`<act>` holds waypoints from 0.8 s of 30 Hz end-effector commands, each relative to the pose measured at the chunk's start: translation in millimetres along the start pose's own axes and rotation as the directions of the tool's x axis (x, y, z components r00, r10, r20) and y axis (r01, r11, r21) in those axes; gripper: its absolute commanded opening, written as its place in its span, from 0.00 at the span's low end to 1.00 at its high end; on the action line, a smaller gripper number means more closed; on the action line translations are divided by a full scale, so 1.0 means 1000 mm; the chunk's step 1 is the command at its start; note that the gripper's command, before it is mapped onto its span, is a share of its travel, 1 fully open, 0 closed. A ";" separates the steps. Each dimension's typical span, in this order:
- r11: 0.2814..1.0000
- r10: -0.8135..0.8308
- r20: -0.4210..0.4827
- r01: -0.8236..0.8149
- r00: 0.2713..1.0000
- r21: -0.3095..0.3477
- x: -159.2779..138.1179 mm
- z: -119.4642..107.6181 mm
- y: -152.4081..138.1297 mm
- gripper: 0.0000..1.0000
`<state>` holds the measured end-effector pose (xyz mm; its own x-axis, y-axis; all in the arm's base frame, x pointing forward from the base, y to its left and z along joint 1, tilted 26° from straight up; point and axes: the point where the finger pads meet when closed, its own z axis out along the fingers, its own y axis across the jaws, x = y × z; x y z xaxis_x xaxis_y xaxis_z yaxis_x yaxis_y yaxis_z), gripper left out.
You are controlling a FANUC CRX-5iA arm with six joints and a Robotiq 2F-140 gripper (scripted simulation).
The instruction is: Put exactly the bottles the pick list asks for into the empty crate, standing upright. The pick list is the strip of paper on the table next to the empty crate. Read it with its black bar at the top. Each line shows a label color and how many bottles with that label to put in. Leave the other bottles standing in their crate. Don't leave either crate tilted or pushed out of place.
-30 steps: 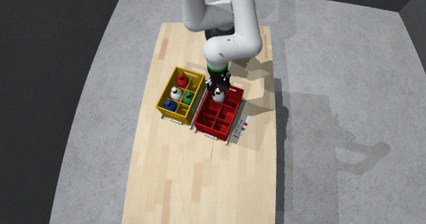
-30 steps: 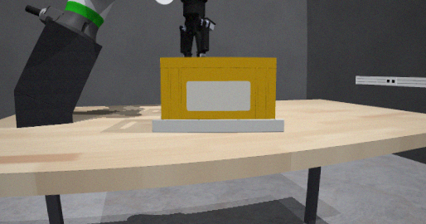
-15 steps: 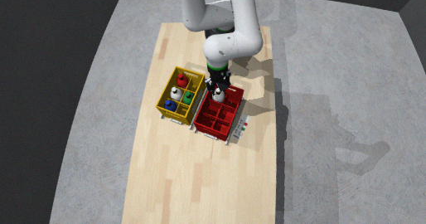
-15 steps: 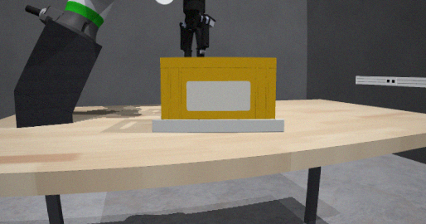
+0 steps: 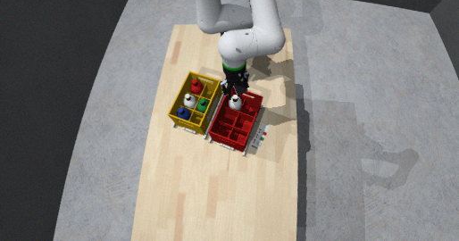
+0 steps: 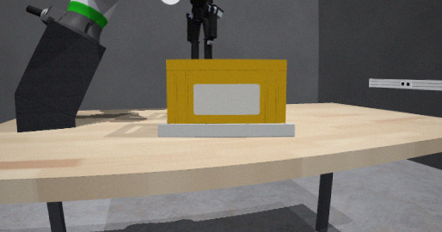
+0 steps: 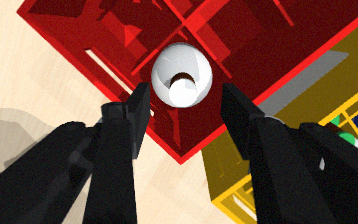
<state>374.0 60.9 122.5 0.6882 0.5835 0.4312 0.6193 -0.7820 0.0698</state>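
Observation:
A white bottle (image 5: 235, 102) stands upright in a far corner cell of the red crate (image 5: 236, 120). My gripper (image 5: 234, 89) hangs right above it, open. In the wrist view the fingers stand on either side of the bottle's top (image 7: 181, 81) with a gap on each side, touching nothing. The yellow crate (image 5: 197, 99) to the left holds a red bottle (image 5: 196, 87), a white bottle (image 5: 189, 100), a green bottle (image 5: 203, 104) and a blue bottle (image 5: 182, 112). The pick list (image 5: 259, 137) lies right of the red crate.
In the exterior view the yellow crate (image 6: 226, 91) hides the red crate, and only the gripper (image 6: 201, 47) shows above its rim. The two crates stand side by side, close together. The arm's base stands at the table's far end.

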 end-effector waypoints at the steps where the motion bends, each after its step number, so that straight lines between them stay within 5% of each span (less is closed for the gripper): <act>1: 1.000 0.000 -0.001 0.000 1.000 -0.001 0.000 -0.010 0.000 0.44; 16: 1.000 0.000 -0.001 0.000 1.000 -0.001 0.000 -0.039 0.000 0.44; 24: 1.000 0.000 -0.001 0.000 1.000 -0.001 -0.015 -0.039 0.038 0.44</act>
<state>365.2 30.6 154.2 0.6893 0.5825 0.4307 0.6152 -0.7846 0.0766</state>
